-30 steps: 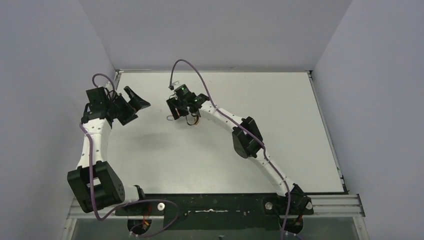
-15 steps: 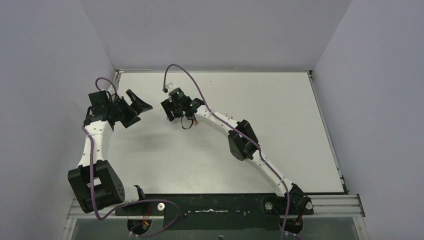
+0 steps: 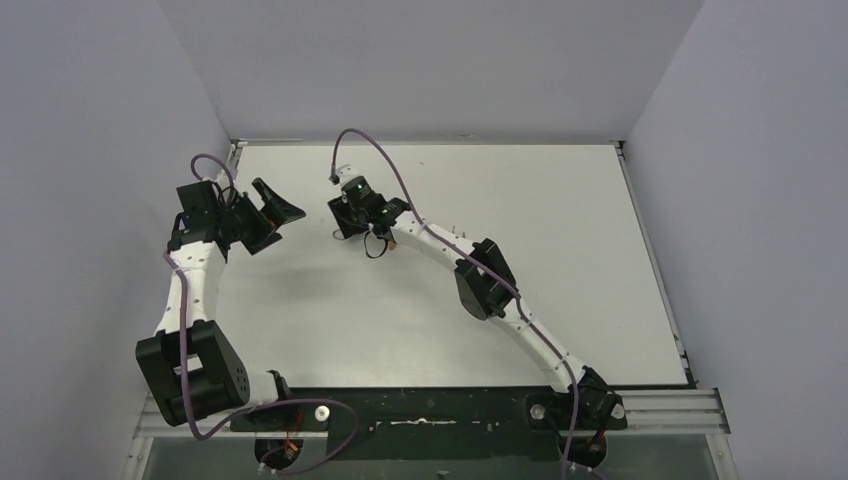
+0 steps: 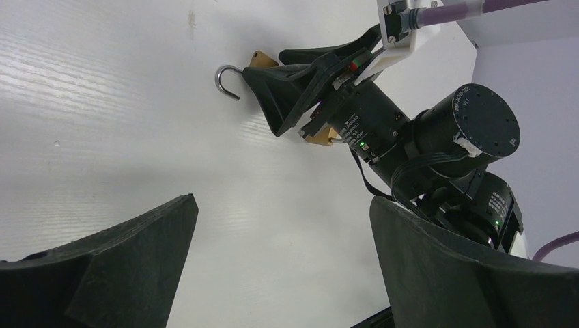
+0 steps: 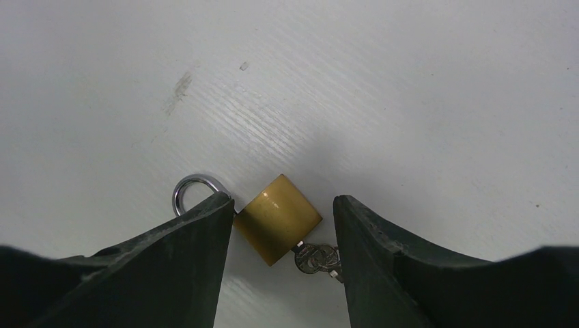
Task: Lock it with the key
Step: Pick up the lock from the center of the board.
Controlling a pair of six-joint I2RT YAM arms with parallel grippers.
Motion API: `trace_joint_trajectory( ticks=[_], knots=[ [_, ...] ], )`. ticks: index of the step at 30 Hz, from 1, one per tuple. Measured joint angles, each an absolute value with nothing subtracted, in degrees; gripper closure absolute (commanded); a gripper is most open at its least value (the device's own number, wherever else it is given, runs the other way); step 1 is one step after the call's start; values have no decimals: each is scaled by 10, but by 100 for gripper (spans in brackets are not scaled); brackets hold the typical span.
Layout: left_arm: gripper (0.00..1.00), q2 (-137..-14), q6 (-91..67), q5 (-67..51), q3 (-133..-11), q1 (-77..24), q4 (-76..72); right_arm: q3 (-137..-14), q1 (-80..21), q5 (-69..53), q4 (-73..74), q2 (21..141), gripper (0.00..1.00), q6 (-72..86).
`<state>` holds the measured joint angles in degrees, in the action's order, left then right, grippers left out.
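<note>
The white desk had two small padlocks on it. Over the far left, the left fingers hung wide open and held nothing. The right fingers stood apart on each side of one brass padlock, which lay far and left of the middle. They were not squeezing it. The key sat in the padlock. The shackle looked open, so I think the locking was not done.

You're looking at a brass-yellow metal padlock with a shiny silver steel shackle and silver key, on a white, finely streaked worktop; grey smudge at ten o'clock.
</note>
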<state>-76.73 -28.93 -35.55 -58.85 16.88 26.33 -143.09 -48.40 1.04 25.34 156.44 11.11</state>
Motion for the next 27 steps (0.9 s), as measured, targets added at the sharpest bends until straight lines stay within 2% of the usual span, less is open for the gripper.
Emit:
trace_joint_trajectory(
  ticks=[22,24,27],
  knots=[
    [3,-769,-283,-373,-584,169,259,-1430,-496,-25,262,1564,47,63],
    [3,-769,-283,-374,-584,169,259,-1428,-496,-28,261,1564,52,61],
    [3,-769,-283,-376,-584,169,259,-1427,-496,-28,257,1564,76,54]
  ],
)
